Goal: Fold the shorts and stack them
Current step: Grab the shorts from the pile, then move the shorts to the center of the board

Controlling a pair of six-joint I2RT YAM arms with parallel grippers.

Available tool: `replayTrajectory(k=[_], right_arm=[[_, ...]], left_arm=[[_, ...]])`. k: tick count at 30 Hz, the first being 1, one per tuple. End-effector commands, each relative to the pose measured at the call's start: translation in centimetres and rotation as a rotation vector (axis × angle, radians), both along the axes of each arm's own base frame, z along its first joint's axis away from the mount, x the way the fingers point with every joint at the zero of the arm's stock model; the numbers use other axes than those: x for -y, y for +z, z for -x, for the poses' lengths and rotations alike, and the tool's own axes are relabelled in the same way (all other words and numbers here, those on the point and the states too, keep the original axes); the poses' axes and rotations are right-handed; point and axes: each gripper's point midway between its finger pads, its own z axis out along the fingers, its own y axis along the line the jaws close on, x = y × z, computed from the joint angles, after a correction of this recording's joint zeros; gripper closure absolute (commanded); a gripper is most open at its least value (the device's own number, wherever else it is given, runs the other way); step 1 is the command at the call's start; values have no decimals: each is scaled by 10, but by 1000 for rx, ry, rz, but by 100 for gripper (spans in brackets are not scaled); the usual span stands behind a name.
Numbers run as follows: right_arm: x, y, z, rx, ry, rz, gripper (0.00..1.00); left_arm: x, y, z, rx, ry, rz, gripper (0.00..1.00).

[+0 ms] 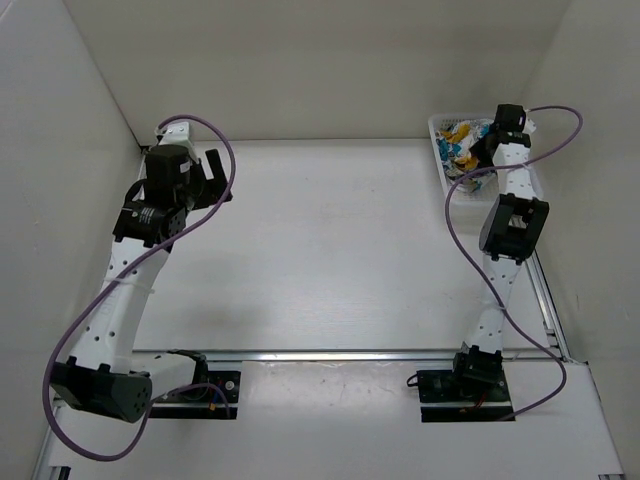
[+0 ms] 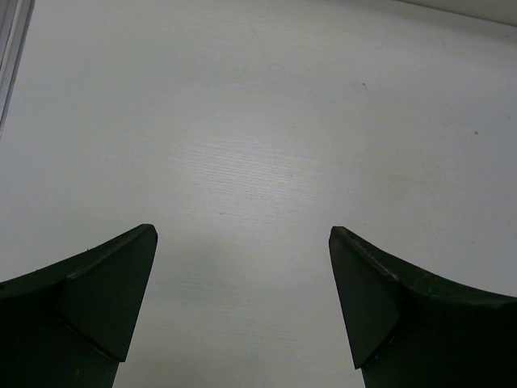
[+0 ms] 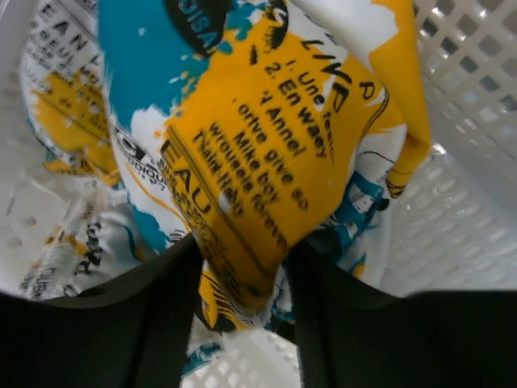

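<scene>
- Upper right of the top view: the shorts (image 1: 462,138) lie bunched inside the white mesh basket (image 1: 434,128). We cannot tell whether it holds one garment or several.
- The right hand (image 3: 242,263) is down in the basket. In its wrist view a fold of the yellow-and-teal print sits pinched between the two dark fingers, so we log it as clamped on the shorts.
- The left hand (image 2: 242,242) hangs at the upper left of the top view, jaws wide apart with nothing between them. Only the white surface (image 2: 258,121) shows below.
- Progress, by our judgement: very early. No shorts lie on the surface, none are folded, and no stack is begun.
- Left to do: lift the garment out of the basket, spread it flat, fold it and set it down as the base of the stack. Repeat if more remain.
</scene>
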Motion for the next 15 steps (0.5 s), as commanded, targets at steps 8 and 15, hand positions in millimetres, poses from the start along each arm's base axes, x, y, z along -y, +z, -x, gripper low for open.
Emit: replayTrajectory(k=[8,15], right_arm=[[-34,175,3,393,135,-9,100],[-143,364,86,730,535,-104,100]], left_arm=[[0,32,2,84,7,45,1],[4,32,15,-54,-23,146,1]])
